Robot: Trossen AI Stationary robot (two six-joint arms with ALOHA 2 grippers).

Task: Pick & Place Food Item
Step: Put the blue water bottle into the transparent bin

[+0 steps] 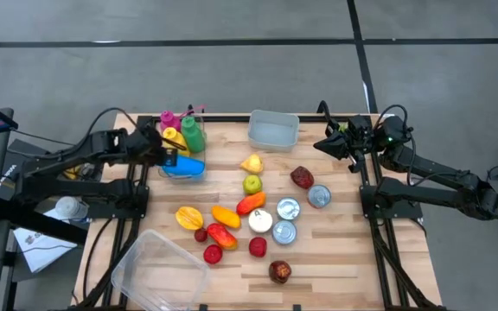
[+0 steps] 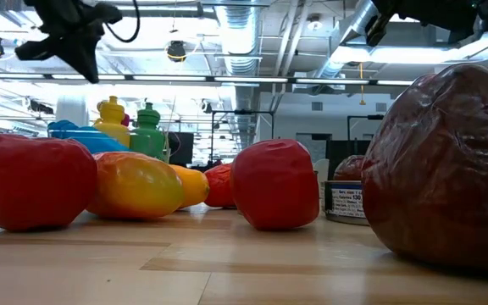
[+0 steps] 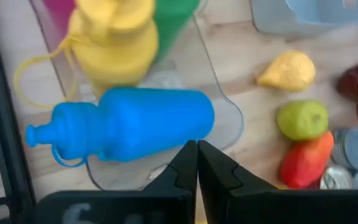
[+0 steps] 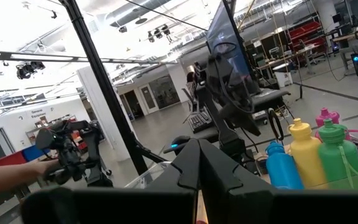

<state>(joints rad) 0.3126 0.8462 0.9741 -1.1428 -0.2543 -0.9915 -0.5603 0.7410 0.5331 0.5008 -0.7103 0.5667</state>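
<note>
Toy food lies in the middle of the wooden table (image 1: 335, 259): a yellow pear (image 1: 251, 163), a green apple (image 1: 252, 183), an orange-red pepper (image 1: 250, 203), a yellow mango (image 1: 188, 217), red fruits (image 1: 221, 235) and a dark red fruit (image 1: 280, 272). My left gripper (image 1: 168, 157) is shut at the far left, raised over a blue bottle (image 3: 129, 127), with its fingertips (image 3: 196, 155) holding nothing. My right gripper (image 1: 322, 145) hangs shut over the far right edge, also with nothing in it (image 4: 199, 163).
The blue bottle lies in a clear tray (image 3: 225, 124) beside standing yellow (image 1: 173, 136), green (image 1: 193, 134) and pink bottles. An empty clear tub (image 1: 273, 130) stands at the far middle, and another (image 1: 158, 268) at the near left. Several tins (image 1: 288, 209) sit right of the food.
</note>
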